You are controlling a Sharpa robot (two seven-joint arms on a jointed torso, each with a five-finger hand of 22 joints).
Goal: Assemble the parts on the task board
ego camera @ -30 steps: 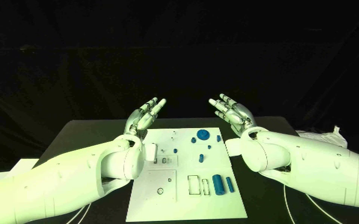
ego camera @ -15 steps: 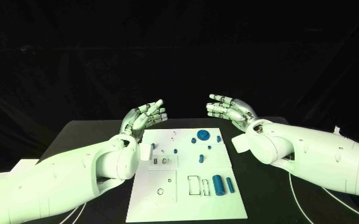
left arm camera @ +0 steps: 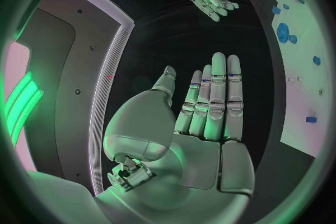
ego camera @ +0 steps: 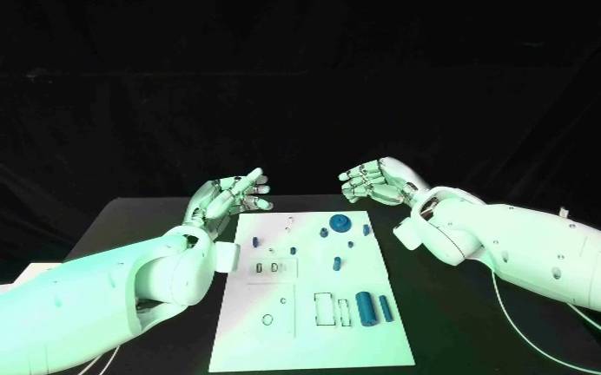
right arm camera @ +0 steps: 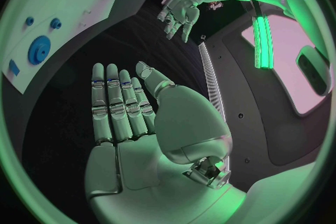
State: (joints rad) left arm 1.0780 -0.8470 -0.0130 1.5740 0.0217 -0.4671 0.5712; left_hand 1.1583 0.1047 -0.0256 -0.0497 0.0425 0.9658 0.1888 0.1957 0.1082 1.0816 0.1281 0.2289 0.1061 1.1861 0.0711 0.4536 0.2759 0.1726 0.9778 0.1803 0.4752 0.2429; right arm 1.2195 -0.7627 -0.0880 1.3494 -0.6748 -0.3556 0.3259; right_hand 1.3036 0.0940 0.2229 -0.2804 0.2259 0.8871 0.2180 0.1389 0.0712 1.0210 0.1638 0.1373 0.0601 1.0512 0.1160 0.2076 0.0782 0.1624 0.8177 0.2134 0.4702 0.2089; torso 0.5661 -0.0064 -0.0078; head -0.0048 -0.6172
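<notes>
Over the last second both arms have shifted only a little: the left hand (ego camera: 227,195) and right hand (ego camera: 379,180) hover empty beyond the task board's (ego camera: 282,332) twelve o'clock edge. The blue parts (ego camera: 365,306) lie untouched, so assembly hasn't begun.

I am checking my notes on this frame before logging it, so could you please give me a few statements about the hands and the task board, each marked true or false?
1. The left hand holds a blue part. False: it holds nothing, fingers extended.
2. The right hand hangs beyond the far end of the task board, holding nothing. True.
3. The large round blue part lies near the board's far end. True.
4. The long blue cylinder lies off the board on the black table. False: it lies on the board, near its right edge.
</notes>
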